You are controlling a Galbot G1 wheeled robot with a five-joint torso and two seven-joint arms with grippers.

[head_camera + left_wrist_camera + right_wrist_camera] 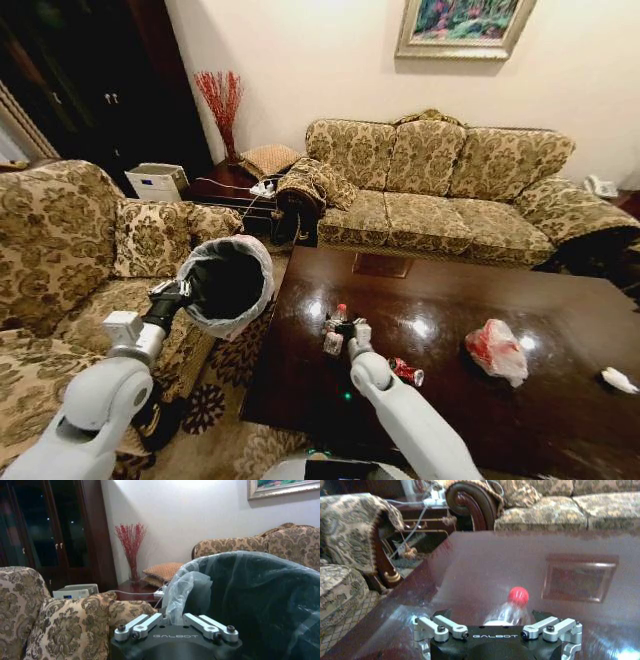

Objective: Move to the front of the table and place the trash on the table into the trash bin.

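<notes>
- Table (pixel 560 400) reached already: dark and glossy, right in front, between the two sofas (pixel 440 180), with four bits of trash on top.
- Bin (pixel 226 285) off the floor, tipped with its mouth toward the table, held up at the table's left edge over the armchair; nothing visible inside the liner.
- Left gripper (pixel 172 292) clamped shut on the bin's rim and liner, seen close in the left wrist view (pixel 174 624).
- Plastic bag bundle (pixel 497 350) lying untouched on the right half of the table.
- Bottle (pixel 338 322) near the table's left middle, red cap (pixel 518 594) pointing away, body between the fingers of the right gripper (pixel 347 338).
- Right jaws spread wide on either side of the bottle, apparently not yet closed; grasp judged pending.
- Can (pixel 406 371) on its side just right of the right arm.
- Paper wad (pixel 618 379) near the far right edge.
- Nothing binned so far as visible; all four pieces left to go.
</notes>
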